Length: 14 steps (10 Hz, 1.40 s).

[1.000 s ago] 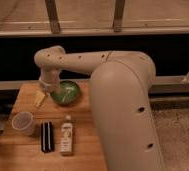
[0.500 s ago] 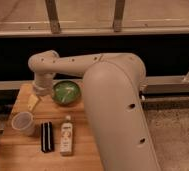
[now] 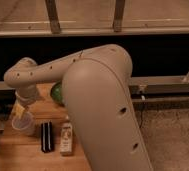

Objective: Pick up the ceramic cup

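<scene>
Four things sit on the wooden desk (image 3: 17, 154) — the ceramic cup (image 3: 23, 124), a green bowl (image 3: 56, 92), a flat black object (image 3: 47, 136) and a small bottle (image 3: 66, 139).

The ceramic cup stands upright near the desk's left edge, its wide mouth open to the camera and its walls pale and plain. Just to its right lies the black object, long and narrow. The bottle lies beside that in turn, the two side by side and roughly parallel, close but not touching. The bottle carries a pale label.

The gripper (image 3: 21, 108) hangs directly over the cup, its yellowish tip down at the cup's far rim. Whether it touches the rim or sits just above it cannot be told. Nor can I tell how the jaws stand — wide, narrow or closed on anything.

Most of the view is filled by the robot's arm (image 3: 103, 100), pale and bulky. It rises from the lower right, runs left across the middle to a rounded joint, and there bends downward to the gripper. It covers most of the green bowl, of which only a sliver of the left side shows, farther back on the desk and to the right of the cup.

Behind the desk runs a dark band with a metal rail (image 3: 163, 82), and a speckled floor (image 3: 173, 135) lies to the right.
</scene>
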Available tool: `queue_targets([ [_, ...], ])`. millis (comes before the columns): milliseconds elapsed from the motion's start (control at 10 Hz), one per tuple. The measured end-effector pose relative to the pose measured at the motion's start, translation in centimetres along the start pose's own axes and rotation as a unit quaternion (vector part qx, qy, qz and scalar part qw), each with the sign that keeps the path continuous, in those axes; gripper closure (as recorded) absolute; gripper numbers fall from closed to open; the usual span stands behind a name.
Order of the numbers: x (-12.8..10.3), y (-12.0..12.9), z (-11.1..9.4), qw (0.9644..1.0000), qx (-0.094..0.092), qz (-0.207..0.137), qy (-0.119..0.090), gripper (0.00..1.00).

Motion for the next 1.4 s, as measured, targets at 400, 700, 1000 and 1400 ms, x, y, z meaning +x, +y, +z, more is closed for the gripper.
queue_targets([
  [400,0.0,0.0,1.7,0.9999,-0.012,-0.002,0.003,0.2],
  [700,-0.6,0.6,2.5,0.9997,-0.016,-0.013,0.007,0.2],
  [1000,-0.8,0.3,4.3,0.9993,-0.022,-0.017,0.026,0.2],
  [1400,-0.3,-0.2,7.2,0.9979,-0.034,-0.02,0.052,0.27],
])
